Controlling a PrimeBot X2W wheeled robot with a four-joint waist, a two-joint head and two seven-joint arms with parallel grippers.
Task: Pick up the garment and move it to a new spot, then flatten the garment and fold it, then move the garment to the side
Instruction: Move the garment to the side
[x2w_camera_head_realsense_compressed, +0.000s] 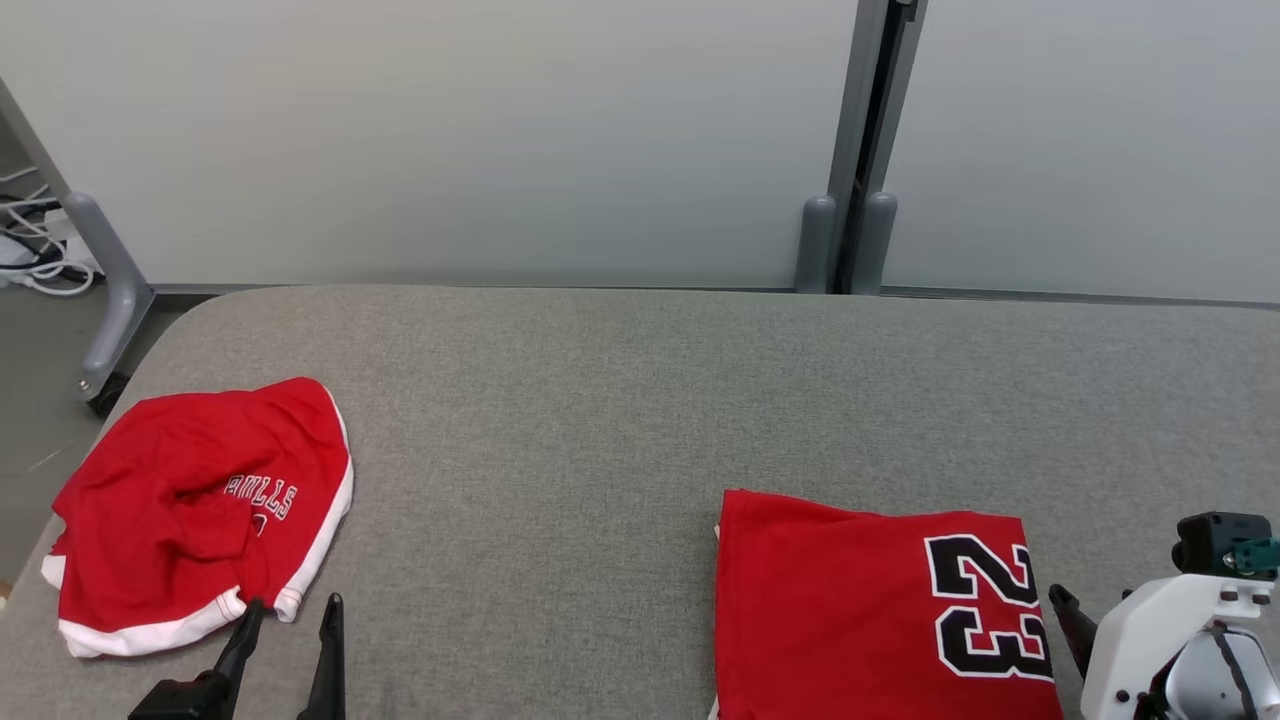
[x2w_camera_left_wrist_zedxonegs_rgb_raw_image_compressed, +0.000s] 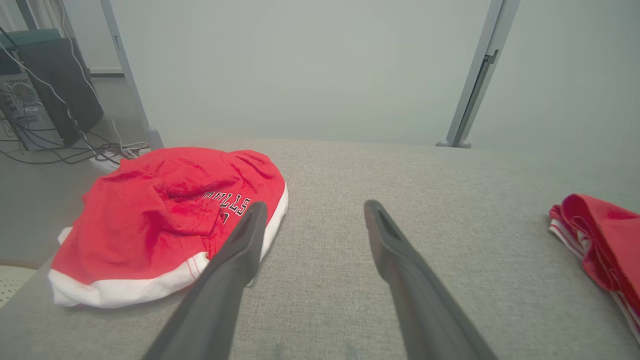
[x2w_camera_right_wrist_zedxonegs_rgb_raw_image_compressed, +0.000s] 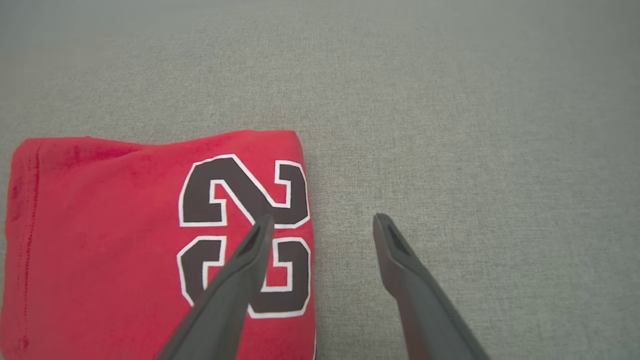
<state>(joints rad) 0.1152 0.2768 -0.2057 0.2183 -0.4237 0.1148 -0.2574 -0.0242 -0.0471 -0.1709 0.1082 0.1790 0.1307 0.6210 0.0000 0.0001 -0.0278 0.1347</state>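
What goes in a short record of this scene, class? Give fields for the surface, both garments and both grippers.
surface: grey fabric tabletop
left garment: red Bulls garment, crumpled, white trim
right garment: red number 23 garment, folded flat
left gripper: open, empty, by the crumpled garment's hem
right gripper: open, empty, over the folded garment's edge

The crumpled garment (x2w_camera_head_realsense_compressed: 190, 500) and folded garment (x2w_camera_head_realsense_compressed: 850, 610) are soft matt cloth; the grey tabletop (x2w_camera_head_realsense_compressed: 600, 400) is coarse woven fabric.
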